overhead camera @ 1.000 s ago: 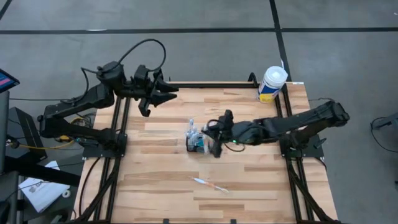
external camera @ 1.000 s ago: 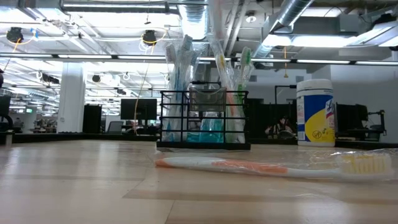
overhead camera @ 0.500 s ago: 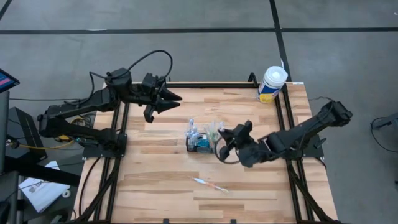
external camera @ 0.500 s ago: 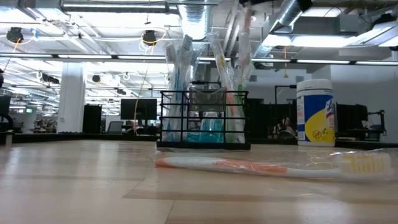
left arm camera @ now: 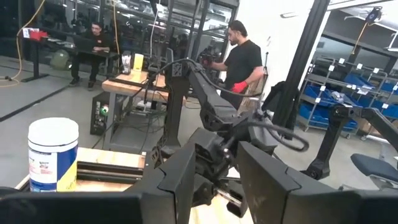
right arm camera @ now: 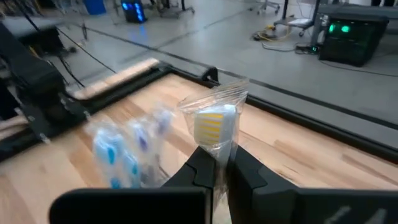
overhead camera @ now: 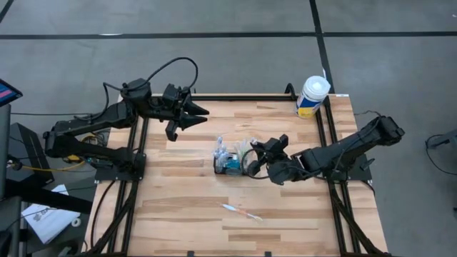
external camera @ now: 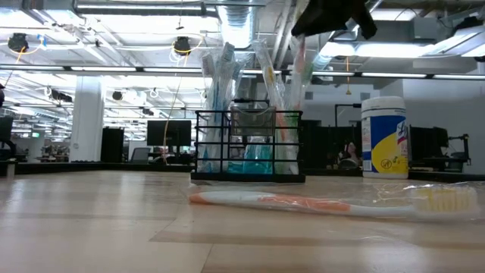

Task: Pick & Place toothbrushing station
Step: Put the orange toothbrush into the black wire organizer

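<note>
The toothbrushing station (overhead camera: 228, 163), a small black wire caddy (external camera: 248, 148) with several wrapped toothbrushes upright in it, stands on its base at mid-table. My right gripper (overhead camera: 252, 148) hovers just above its right end, shut on a clear-wrapped toothbrush with yellow bristles (right arm camera: 214, 126). The low view shows this gripper (external camera: 333, 15) above the caddy. Another wrapped toothbrush (overhead camera: 241, 212) lies flat nearer the front edge. My left gripper (overhead camera: 198, 113) waits open over the far left corner. My right gripper pinches the wrapped toothbrush between its two fingers just behind the bristle head (right arm camera: 216, 152), through the clear wrapper. The head sticks out past the fingertips (right arm camera: 202, 165). The brush is lifted off the table; whether its other end touches the caddy, I cannot tell.
A white tub with a yellow-blue label (overhead camera: 312, 96) stands at the far right corner. The black frame rails (overhead camera: 330, 143) run along the table's sides. Bare wood lies to the left of and in front of the caddy. People are in the room beyond the table.
My right gripper, still shut on the toothbrush, has swung a little away from the caddy, turned its wrist, then come back and sunk over the caddy's right end. My left gripper has shifted slightly toward the table's right.
</note>
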`<action>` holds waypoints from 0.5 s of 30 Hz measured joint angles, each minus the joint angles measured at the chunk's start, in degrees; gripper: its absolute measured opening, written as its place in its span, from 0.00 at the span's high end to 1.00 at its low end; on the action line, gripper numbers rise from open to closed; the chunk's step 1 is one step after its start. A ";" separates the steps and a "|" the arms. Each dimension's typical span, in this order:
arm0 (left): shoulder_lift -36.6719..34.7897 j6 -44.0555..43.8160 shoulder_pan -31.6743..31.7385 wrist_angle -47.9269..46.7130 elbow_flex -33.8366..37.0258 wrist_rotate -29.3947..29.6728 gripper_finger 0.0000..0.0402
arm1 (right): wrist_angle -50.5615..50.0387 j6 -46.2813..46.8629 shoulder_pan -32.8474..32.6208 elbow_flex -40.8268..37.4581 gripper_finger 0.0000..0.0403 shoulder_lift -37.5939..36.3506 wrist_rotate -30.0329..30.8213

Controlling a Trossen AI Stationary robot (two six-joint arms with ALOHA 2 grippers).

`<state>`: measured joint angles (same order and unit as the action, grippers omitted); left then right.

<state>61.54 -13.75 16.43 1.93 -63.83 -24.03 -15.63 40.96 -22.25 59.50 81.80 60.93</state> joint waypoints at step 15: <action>0.00 1.82 0.00 0.74 -0.02 -0.01 0.71 | 17.85 -8.50 0.67 -6.11 0.98 0.00 -2.58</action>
<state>61.54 -11.94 16.43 2.66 -63.86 -24.04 2.22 32.45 -21.58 53.39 81.80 58.35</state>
